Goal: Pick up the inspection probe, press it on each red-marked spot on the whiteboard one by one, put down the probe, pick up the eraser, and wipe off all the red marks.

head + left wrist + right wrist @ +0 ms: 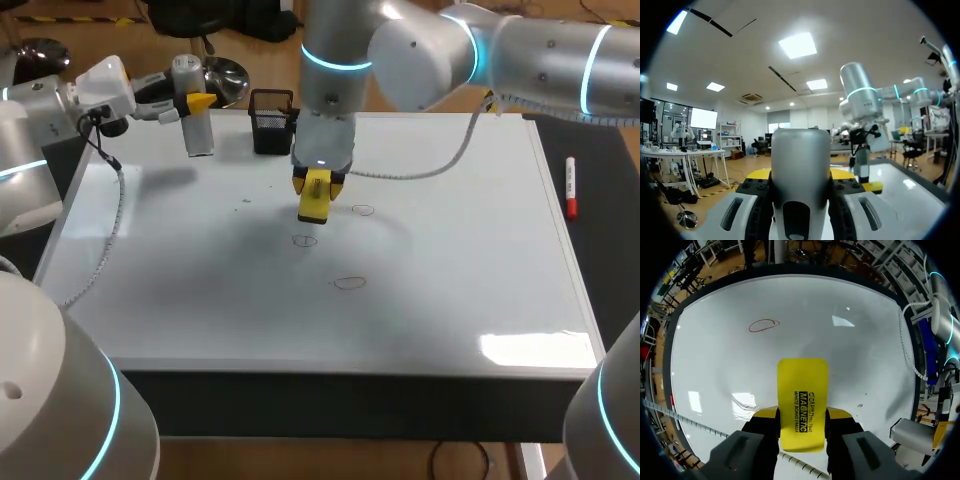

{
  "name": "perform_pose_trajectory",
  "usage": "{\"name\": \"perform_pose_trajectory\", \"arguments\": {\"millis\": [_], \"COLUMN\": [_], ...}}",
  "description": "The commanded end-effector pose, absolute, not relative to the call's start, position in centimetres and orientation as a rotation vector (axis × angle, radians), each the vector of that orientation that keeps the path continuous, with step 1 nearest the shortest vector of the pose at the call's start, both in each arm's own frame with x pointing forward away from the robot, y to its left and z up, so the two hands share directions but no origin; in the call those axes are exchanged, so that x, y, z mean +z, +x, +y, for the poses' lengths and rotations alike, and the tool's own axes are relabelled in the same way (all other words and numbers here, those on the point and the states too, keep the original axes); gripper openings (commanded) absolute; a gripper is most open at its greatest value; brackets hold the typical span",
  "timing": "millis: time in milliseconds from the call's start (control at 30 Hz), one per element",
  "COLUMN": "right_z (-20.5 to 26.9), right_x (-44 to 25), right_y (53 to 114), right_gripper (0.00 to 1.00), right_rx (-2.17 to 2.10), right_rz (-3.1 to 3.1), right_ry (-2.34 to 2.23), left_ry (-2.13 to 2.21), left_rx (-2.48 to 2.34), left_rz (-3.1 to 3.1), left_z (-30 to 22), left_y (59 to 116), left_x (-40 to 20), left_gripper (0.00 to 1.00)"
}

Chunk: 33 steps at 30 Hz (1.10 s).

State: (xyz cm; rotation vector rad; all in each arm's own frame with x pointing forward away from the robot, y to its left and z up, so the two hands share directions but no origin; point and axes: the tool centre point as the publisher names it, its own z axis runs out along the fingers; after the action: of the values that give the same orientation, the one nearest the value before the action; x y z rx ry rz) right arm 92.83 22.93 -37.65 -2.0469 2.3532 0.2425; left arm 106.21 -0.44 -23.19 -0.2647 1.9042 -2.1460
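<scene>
So at this point both arms had something in hand. The left gripper (200,103) was clamped on the probe (198,135), a grey cylinder held upright over the far left corner of the whiteboard (450,270), with one finger on each side of it in the left wrist view. I couldn't tell whether the probe's lower end was touching the board or just above it. Just beside it, toward the middle, a black mesh holder (272,122) stood on the far edge. The right arm came in from the right and reached to the centre, where the right gripper (318,183) pinched the yellow eraser (314,203) by both long sides, pointing down at the board. No idea if it was actually in contact with the surface. Three red marks (349,283) were on the board, all thin ovals: one just beside the eraser to the right, one just in front of it, and one a bit nearer the front edge. A red marker (571,187) lay on the dark strip off the board's right side.
</scene>
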Motion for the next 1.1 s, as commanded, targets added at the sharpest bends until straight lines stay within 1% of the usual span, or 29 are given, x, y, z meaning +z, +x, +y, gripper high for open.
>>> {"name": "perform_pose_trajectory", "arguments": {"millis": [33,133,533,800,1100], "right_z": [22.8,23.2,26.7,28.7,28.9], "right_x": [-37.5,-37.5,-40.9,-41.8,-43.0], "right_y": [92.9,93.1,90.1,88.6,88.0], "right_gripper": [0.0,0.0,0.0,0.0,0.0], "right_rx": [0.237,0.207,0.291,0.304,0.331], "right_rz": [2.353,2.353,2.296,2.254,2.26], "right_ry": [-2.051,-2.091,-2.179,-2.229,-2.272], "left_ry": [-0.267,-0.267,-0.267,-0.267,-0.267], "left_rx": [-2.143,-2.143,-2.143,-2.143,-2.143], "left_rz": [1.9,1.9,1.9,1.9,1.9], "left_z": [-0.5,-0.5,-0.5,-0.5,-0.5], "left_y": [106.1,106.1,106.1,106.1,106.1], "left_x": [-23.1,-23.1,-23.1,-23.1,-23.1], "left_gripper": [0.0,0.0,0.0,0.0,0.0]}}
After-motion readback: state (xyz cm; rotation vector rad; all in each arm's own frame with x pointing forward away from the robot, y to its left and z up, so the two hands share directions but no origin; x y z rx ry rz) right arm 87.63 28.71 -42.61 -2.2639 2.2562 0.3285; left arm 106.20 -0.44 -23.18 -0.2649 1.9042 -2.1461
